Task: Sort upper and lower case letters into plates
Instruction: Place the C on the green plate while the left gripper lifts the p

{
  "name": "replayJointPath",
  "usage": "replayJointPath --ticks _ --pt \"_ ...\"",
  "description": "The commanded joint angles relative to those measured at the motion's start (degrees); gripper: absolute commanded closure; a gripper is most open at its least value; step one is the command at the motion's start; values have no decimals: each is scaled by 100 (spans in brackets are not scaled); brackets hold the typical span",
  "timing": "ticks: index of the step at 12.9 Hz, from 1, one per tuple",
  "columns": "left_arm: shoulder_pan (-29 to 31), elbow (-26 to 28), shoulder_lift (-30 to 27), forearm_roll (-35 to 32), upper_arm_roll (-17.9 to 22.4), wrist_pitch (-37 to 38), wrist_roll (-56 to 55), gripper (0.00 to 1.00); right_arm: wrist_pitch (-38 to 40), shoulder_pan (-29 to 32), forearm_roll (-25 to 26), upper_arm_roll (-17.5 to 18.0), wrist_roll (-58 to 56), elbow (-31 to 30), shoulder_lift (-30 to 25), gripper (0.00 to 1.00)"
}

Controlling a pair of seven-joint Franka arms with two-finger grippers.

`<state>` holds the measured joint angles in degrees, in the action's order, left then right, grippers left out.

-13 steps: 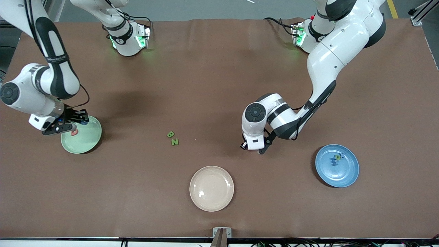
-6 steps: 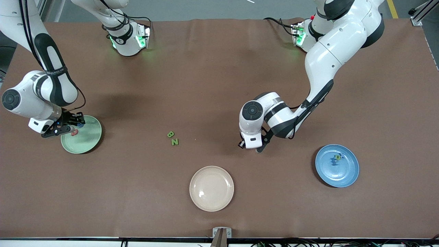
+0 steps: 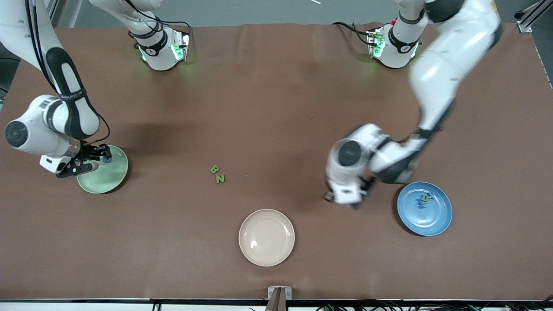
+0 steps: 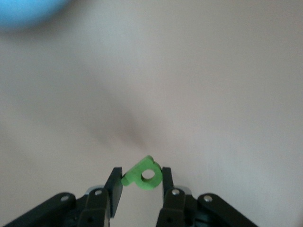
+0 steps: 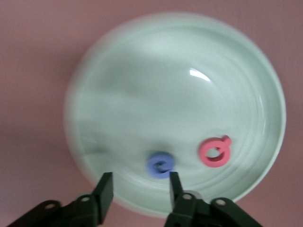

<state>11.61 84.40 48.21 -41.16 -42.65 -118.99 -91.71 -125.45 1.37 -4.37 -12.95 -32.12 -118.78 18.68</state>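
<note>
My left gripper (image 4: 140, 173) is shut on a small green letter (image 4: 142, 174) with a round hole, held above bare table. In the front view the left gripper (image 3: 343, 199) is over the table beside the blue plate (image 3: 434, 222), which holds a few small letters (image 3: 424, 199). My right gripper (image 5: 141, 178) stands open over the edge of the mint green plate (image 5: 156, 94). A blue letter (image 5: 161, 164) and a pink letter (image 5: 214, 151) lie in that plate. Two green letters, B (image 3: 215, 169) and N (image 3: 220, 178), lie on the table between the plates.
A cream-beige plate (image 3: 266, 237) lies near the table's front edge, nearer the camera than the green letters. The mint green plate (image 3: 110, 175) is at the right arm's end of the brown table. Both arm bases stand along the back edge.
The left arm has swung toward the blue plate with the green letter in its grip. The right gripper has opened over the mint green plate, and the blue letter now lies in it.
</note>
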Motion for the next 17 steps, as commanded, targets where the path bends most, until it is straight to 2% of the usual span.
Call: replayJointPath --ticks 1,3,6,10,13,16,17 --pt "623 297 -216 2 -305 113 461 99 977 -190 33 20 277 416 -620 0" --pt "780 323 -277 2 -305 131 670 100 1031 -233 42 29 303 531 -638 0" --pt "1184 446 -242 -6 -288 236 1398 100 1644 -505 155 38 775 917 -647 0" --pt "1685 595 -234 -15 -288 236 2313 99 2278 -1391 384 38 2259 1077 -998 0" --pt "1967 639 -137 -77 -261 236 2841 96 2341 -2147 384 47 3375 1050 -1033 0" --pt "2231 648 3 -85 -182 193 3403 74 2227 -3069 376 56 4535 1033 -963 0" --pt "2249 648 12 -85 -139 175 3492 59 2087 -3368 375 56 4844 1024 -937 0"
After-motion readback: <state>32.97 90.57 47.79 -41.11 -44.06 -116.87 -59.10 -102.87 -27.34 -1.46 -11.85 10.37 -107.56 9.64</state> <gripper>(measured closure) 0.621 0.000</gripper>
